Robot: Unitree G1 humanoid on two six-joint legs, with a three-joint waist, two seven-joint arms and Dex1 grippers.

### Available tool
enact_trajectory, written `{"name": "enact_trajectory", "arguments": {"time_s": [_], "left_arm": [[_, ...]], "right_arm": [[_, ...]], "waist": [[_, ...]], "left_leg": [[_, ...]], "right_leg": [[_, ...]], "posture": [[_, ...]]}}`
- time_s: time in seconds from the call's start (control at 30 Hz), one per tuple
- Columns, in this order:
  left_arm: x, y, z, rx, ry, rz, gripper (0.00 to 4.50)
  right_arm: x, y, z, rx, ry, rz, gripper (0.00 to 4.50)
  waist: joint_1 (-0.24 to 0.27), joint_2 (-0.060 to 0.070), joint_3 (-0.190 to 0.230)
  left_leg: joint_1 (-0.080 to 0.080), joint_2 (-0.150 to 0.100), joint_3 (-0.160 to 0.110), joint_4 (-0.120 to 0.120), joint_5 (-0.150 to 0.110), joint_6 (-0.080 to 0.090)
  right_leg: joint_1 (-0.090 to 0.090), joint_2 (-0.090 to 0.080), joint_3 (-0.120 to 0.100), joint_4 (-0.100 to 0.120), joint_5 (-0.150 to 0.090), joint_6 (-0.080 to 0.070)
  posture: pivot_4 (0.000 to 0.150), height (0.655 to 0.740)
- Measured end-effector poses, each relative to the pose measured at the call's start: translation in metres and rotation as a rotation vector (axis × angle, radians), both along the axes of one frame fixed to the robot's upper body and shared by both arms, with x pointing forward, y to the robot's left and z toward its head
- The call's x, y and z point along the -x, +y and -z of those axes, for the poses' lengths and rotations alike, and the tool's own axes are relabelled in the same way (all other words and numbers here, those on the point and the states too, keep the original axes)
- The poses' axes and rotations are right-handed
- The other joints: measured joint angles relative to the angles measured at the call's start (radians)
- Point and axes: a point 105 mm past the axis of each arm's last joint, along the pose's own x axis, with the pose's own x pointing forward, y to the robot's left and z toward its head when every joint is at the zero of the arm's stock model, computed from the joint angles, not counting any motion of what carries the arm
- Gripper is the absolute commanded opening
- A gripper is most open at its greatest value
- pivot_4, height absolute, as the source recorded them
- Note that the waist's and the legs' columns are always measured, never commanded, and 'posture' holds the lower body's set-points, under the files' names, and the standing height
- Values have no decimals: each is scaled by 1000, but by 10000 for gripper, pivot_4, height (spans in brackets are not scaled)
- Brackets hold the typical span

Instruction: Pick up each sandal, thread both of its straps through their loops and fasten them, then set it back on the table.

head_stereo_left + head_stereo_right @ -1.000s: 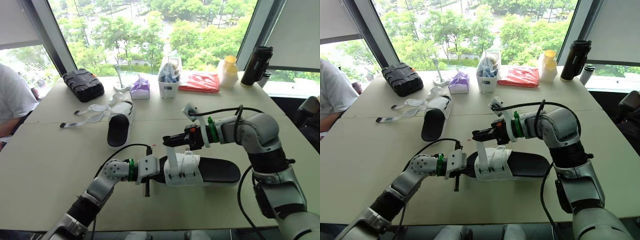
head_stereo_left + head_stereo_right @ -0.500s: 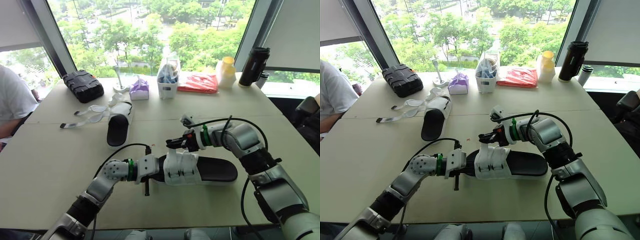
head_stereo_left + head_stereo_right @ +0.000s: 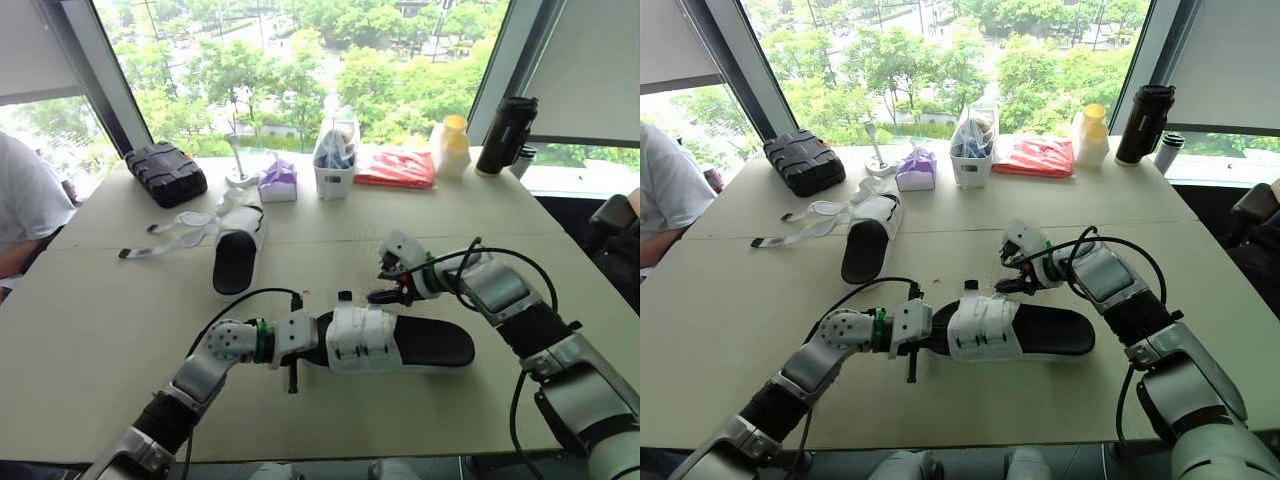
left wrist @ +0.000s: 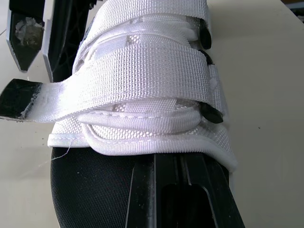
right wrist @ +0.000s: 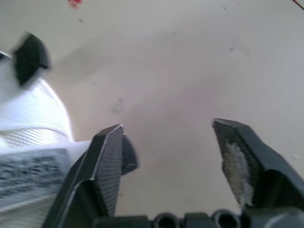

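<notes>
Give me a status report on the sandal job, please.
Left claw shut on near sandal. Right claw open beside its straps. Far sandal apart, unfastened.

Readable text: none that I can make out in any view.
Tag (image 5: 29, 165) on the near sandal (image 3: 432, 342): I see rows of grey print in the right wrist view, too blurred for me to read.
Red packet (image 3: 398, 166), black flask (image 3: 500, 133), tissue box (image 3: 279, 180): any lettering is too small for me to tell.
</notes>
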Motion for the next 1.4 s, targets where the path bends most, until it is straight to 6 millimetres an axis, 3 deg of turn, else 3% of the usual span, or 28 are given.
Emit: {"name": "enact_trajectory", "arguments": {"time_s": [0.13,0.27,0.47,0.57,0.67,0.97,1.2,1.4], "left_arm": [[0,-1,0,3,0,0,0],[0,-1,0,3,0,3,0],[0,-1,0,3,0,3,0],[0,-1,-1,3,-4,5,0],[0,-1,-1,2,-4,6,0],[-1,-2,-1,4,-3,5,0],[0,-2,-1,4,-2,4,0],[0,-2,0,4,0,4,0]], "right_arm": [[-7,10,6,11,-48,-11,35830],[-17,8,1,23,-113,8,35830],[-30,1,-33,-57,-198,68,35830],[-22,6,-50,-139,-172,57,35830],[-2,23,-65,-200,-137,-36,35830],[27,35,-30,-179,6,-80,35830],[24,49,-11,-88,-34,-132,35830],[11,56,-11,71,-167,-239,35830]], "waist": [[2,0,0],[2,0,0],[2,0,1],[2,1,1],[3,1,1],[3,0,1],[3,-1,1],[3,-2,0]], "left_leg": [[0,0,-1,0,0,0],[0,0,-1,0,0,0],[0,0,-1,0,0,0],[-1,0,-1,0,0,0],[-1,0,-1,0,0,0],[-1,0,-1,0,0,0],[-1,0,-1,0,0,0],[0,0,-1,0,0,0]], "right_leg": [[0,1,0,0,0,0],[0,0,0,0,0,0],[0,0,0,0,0,-1],[0,0,0,0,0,-1],[0,0,0,0,-1,0],[-1,0,0,0,-1,-1],[-1,0,0,0,-1,-1],[0,0,0,0,-1,0]], "posture": [[1500,7400],[1500,7400],[1500,7400],[1500,7400],[1500,7400],[1500,7400],[1500,7400],[1500,7400]]}}
